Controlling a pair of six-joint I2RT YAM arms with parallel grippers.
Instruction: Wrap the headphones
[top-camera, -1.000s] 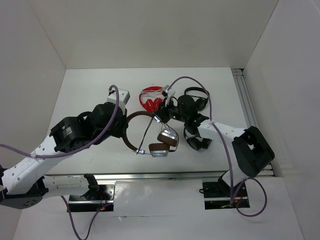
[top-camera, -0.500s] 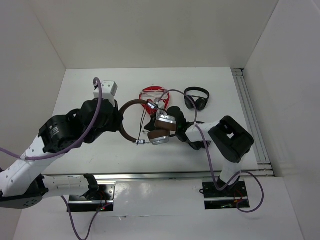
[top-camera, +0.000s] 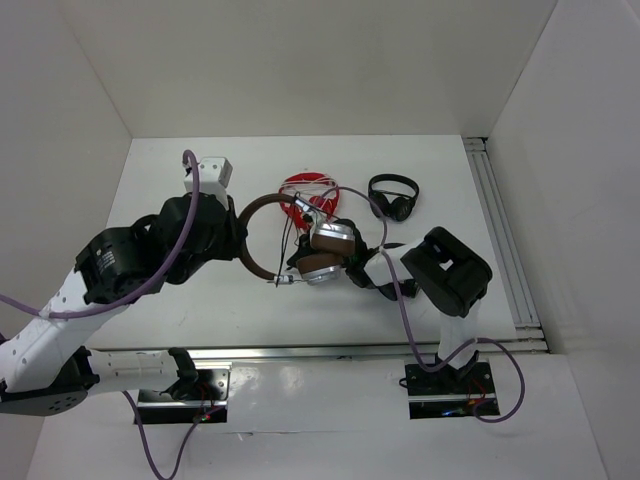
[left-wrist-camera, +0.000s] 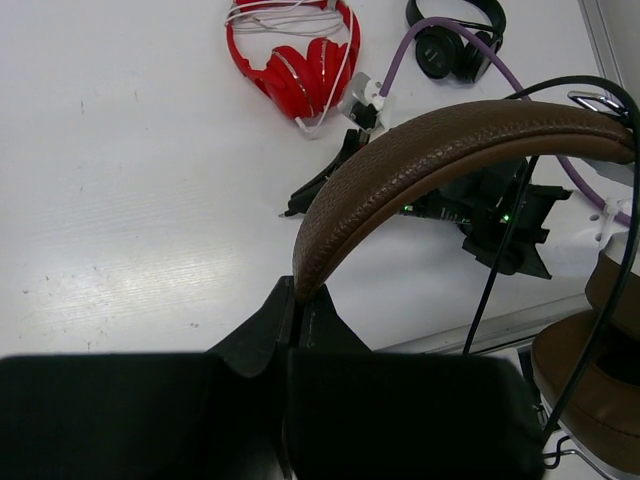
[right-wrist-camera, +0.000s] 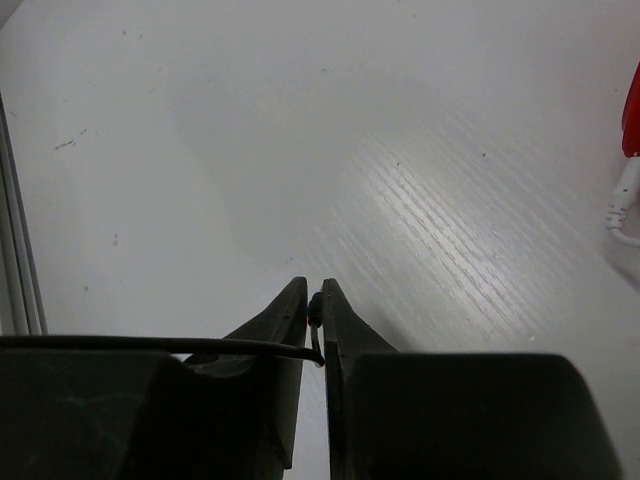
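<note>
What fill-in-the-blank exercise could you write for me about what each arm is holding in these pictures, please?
1. The left gripper has its jaws shut on the brown ____ of the headphones.
2. The right gripper pinches the headphones' thin dark ____ between its jaws.
3. The pair with the white cord, lying on the table beyond the held one, is ____ in colour.

Missing words: headband; cable; red.
</note>
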